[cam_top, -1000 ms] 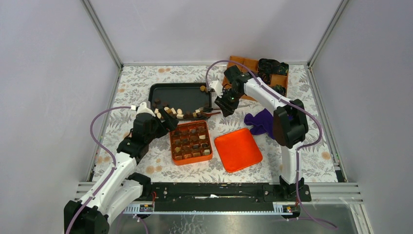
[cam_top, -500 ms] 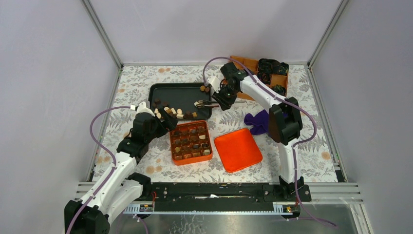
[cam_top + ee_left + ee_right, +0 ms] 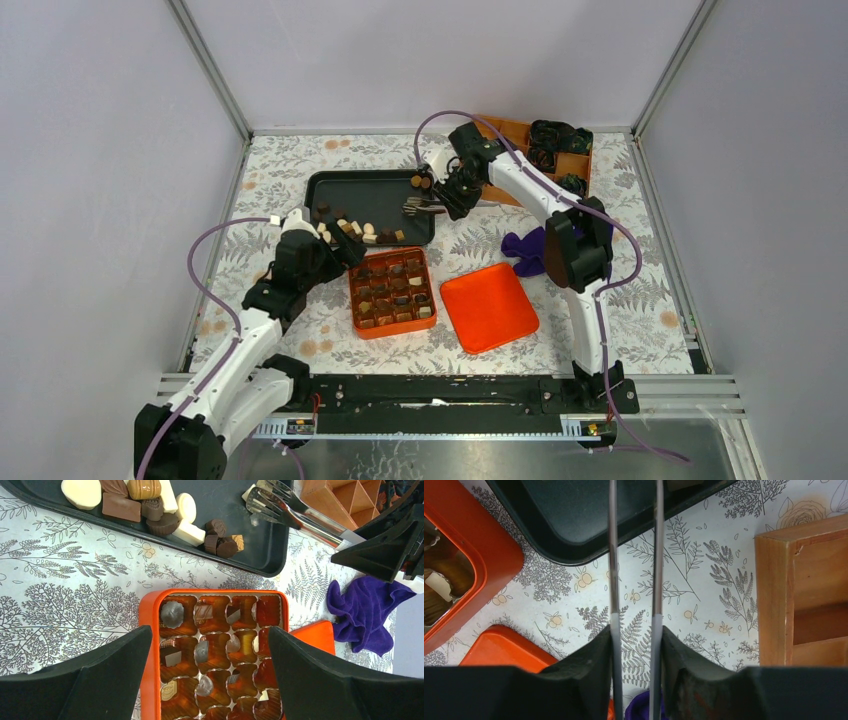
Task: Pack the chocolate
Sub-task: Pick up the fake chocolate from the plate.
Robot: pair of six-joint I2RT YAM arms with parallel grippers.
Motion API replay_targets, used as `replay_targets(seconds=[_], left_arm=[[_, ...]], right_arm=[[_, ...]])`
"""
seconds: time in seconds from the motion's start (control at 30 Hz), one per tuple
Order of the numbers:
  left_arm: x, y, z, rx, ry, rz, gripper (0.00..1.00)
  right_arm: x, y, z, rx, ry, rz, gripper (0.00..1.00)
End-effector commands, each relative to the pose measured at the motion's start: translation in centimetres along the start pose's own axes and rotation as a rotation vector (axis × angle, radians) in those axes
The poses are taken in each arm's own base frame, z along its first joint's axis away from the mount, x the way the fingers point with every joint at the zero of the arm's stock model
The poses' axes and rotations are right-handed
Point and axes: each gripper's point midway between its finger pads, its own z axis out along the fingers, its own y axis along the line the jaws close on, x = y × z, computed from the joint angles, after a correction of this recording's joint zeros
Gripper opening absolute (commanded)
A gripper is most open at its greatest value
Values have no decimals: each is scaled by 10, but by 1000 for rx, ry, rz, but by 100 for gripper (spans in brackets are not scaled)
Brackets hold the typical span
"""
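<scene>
tongs (image 3: 613, 555): tips run off the top edge, right wrist view
orange box (image 3: 215, 592): lower rows cut by the bottom edge, left wrist view
wooden crate (image 3: 774, 595): cropped at right
chocolate (image 3: 368, 229): too small overhead to sort

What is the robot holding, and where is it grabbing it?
The right end effector grips the tongs near their handle end, squeezing both arms. The left end effector is open and empty.

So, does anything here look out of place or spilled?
Nothing spilled or damaged. Only the purple cloth lies crumpled on the table near the lid, and most chocolates sit bunched along the tray's near edge.
</scene>
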Motion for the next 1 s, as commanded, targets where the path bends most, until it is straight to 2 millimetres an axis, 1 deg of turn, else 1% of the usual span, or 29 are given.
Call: replay_targets(seconds=[0.0,0.1,0.27,0.47,0.53,0.6,0.73,0.8,0.87,0.97], left_arm=[[-14,-11,2,46,-45,18,93],[-14,-12,3,50,-44,16,93],[-14,-12,5,48,-41,16,93],[-13,-11,5,45,-39,16,93],[-12,-10,5,43,-37,16,93],[-9,-13,5,63,-22,14,92],[-7,-13,5,67,-15,14,92],[-6,-13,5,66,-12,15,92],[-6,-12,4,65,-10,17,91],[-4,-10,4,57,-4,28,91]], right_arm=[[-21,1,-9,6,-53,0,37],[-24,3,-14,2,-69,-5,26],[-31,7,-26,-2,-106,-8,13],[-40,16,-54,-32,-180,24,4],[-41,20,-65,-39,-198,26,3],[-43,26,-77,-49,-222,24,2],[-42,41,-97,-85,-257,21,1],[-40,52,-105,-114,-271,13,1],[-37,66,-115,-159,-286,-9,1],[-30,93,-130,-251,-313,-35,1]])
